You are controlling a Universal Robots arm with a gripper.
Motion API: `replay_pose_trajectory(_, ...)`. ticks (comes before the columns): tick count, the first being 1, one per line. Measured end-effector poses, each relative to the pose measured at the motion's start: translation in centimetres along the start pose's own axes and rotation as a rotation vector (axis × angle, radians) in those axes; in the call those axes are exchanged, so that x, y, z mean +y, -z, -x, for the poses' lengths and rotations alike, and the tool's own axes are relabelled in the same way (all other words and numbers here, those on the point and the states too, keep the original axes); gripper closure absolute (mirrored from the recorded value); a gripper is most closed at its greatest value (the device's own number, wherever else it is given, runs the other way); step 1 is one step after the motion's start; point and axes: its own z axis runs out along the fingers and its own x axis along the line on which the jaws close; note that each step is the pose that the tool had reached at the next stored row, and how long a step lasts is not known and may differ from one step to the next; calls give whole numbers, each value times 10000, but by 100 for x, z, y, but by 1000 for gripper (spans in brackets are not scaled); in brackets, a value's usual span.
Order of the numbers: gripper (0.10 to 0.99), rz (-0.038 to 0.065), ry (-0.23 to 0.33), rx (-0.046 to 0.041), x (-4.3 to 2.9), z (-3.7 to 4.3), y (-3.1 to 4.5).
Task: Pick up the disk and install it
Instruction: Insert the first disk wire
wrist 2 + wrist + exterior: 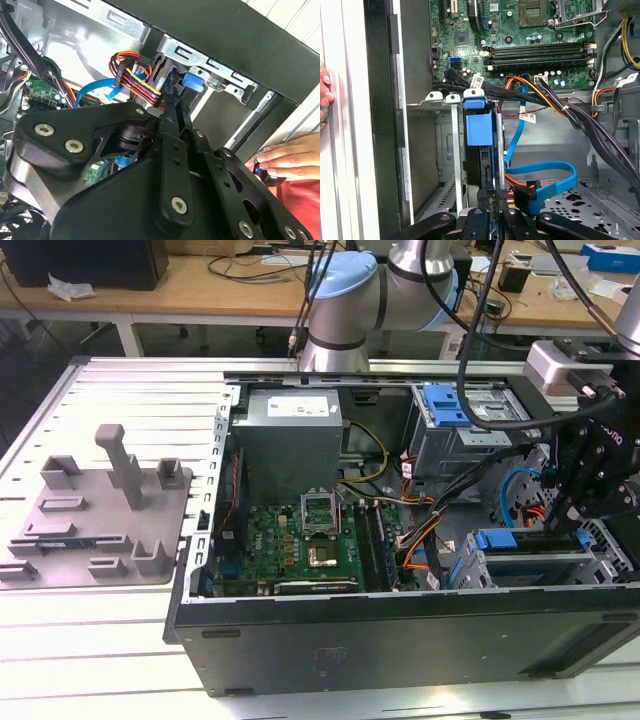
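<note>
The disk (pixel 479 128) stands on edge in the grey drive cage (pixel 432 102) at the front corner of the open computer case. Its bright blue carrier end faces the motherboard, and its dark body runs back toward my fingers. In the exterior view the blue carrier (pixel 510 539) lies along the cage at the lower right, under my black gripper (pixel 578 512). My gripper (pixel 492 200) is at the disk's near end, with its narrow fingers (pixel 171 111) closed on the disk's edge. The second wrist view shows the blue carrier end (pixel 193 82) just past the fingertips.
Orange, red and blue cables (pixel 540 175) run right beside the cage. The motherboard (pixel 300 540) and power supply (pixel 290 430) fill the case's left half in the exterior view. A second cage with a blue latch (pixel 445 405) sits at the back. A person's hand (pixel 285 156) rests outside the case wall. A grey fixture (pixel 100 505) stands on the exterior view's left.
</note>
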Motion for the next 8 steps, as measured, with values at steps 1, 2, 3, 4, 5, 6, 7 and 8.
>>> replay_pose_trajectory(1, 918, 0, 0, 1, 0, 0, 0)
replay_pose_trajectory(2, 918, 0, 0, 0, 0, 0, 0)
replay_pose_trajectory(3, 918, 0, 0, 0, 0, 1, 0)
replay_pose_trajectory(4, 918, 0, 0, 0, 0, 1, 0)
replay_pose_trajectory(5, 918, 1, 0, -1, 0, 2, -12)
replay_pose_trajectory(6, 918, 0, 0, 0, 0, 3, -21)
replay_pose_trajectory(7, 918, 0, 0, 0, 1, 3, -28)
replay_pose_trajectory(8, 918, -1, 1, 3, 0, 4, -32)
